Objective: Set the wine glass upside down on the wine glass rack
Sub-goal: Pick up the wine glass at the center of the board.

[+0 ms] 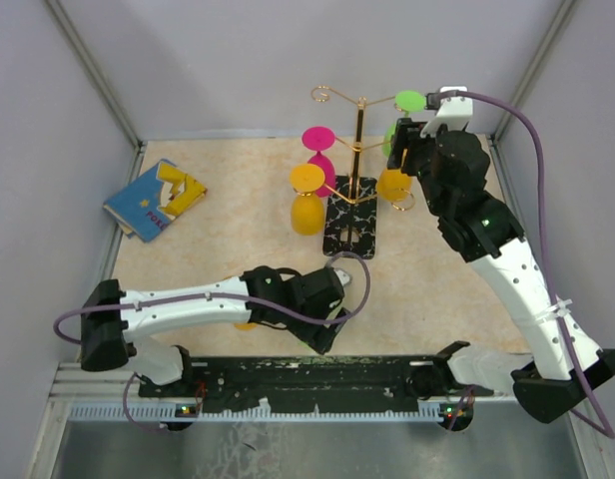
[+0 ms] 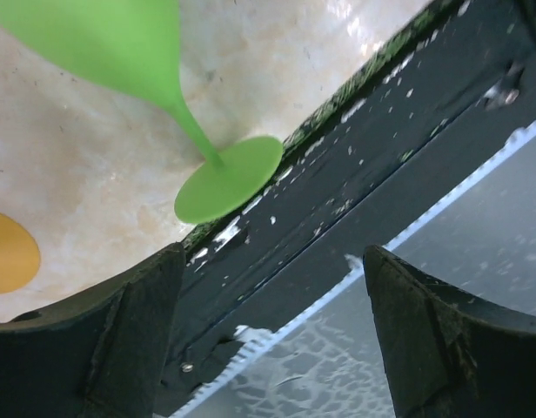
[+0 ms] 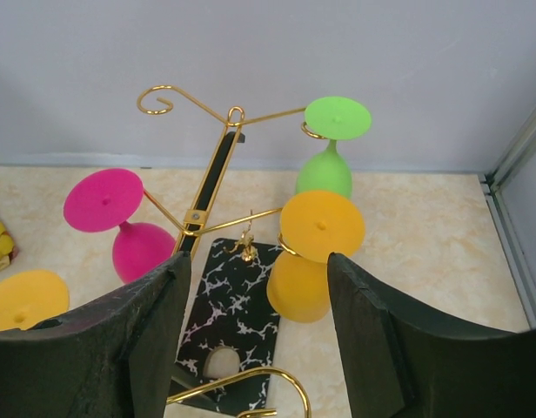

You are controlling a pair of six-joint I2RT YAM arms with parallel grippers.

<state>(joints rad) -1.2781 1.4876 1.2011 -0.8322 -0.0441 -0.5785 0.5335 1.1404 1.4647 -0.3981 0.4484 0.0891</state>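
Note:
The wine glass rack (image 1: 358,150) stands mid-table on its black marbled base (image 1: 349,225). Hanging upside down on it are a pink glass (image 3: 120,222), a green glass (image 3: 334,139), a yellow glass (image 3: 311,252) and another yellow glass (image 1: 307,200). My right gripper (image 3: 259,331) is open and empty, close to the rack's right side (image 1: 402,160). A loose green wine glass (image 2: 164,78) lies on its side near the table's front edge. My left gripper (image 2: 272,331) is open and empty just beyond that glass's foot (image 2: 229,178), over the front edge.
A blue and yellow book (image 1: 156,200) lies at the left. A yellow wine glass lies on the table by the left arm (image 1: 246,325). Empty gold spirals are at the rack's top left (image 3: 159,98) and lower front (image 3: 251,387). The black front rail (image 1: 317,374) borders the table.

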